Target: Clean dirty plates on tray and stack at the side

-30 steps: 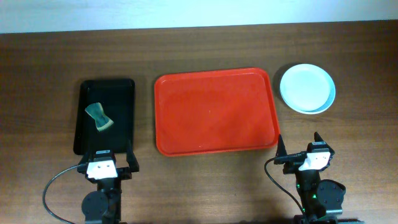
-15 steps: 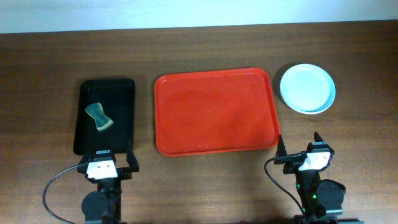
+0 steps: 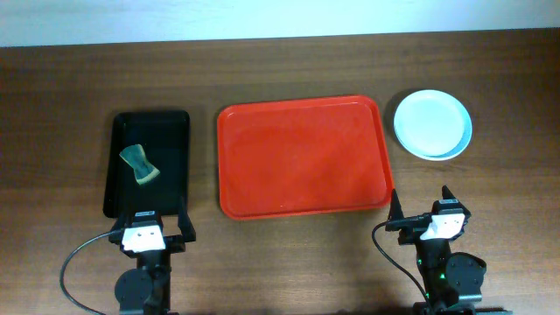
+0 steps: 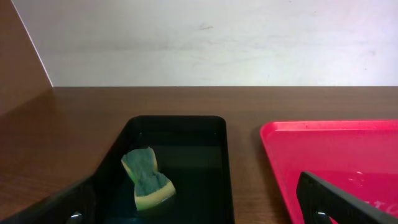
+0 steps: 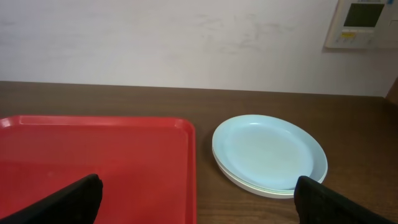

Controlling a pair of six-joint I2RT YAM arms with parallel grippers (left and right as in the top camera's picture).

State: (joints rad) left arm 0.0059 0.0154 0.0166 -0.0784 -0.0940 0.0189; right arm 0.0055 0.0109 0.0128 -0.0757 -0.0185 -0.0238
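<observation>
Brown wood grain covers the table (image 3: 52,131), which meets a pale wall (image 4: 199,37) along its far edge. At the left lies a narrow black tray (image 3: 149,115), and on it a green and yellow sponge (image 3: 141,164), pinched at its waist and set at a slant toward the tray's left half. The left gripper (image 3: 149,220) hangs just short of the black tray's near edge. Its jaws are spread wide and have hold of nothing; the left wrist view shows one dark finger (image 4: 339,202) low at each side of the frame.

Just right of the black tray, with a strip of table between them, is the tray (image 3: 304,157), red, rectangular, with rounded corners and a raised rim. Faint droplets show near its front in the left wrist view.

Right of the tray's far corner, off it and on the bare wood, sit the plates (image 3: 432,124), pale blue and stacked; the right wrist view shows at least two rims, and the top plate's face is plain. The right gripper (image 3: 422,208) sits nearer the front edge, below the plates and beside the tray's near right corner, its jaws fully parted and empty. A small panel (image 5: 362,23) hangs on the wall at far right.
</observation>
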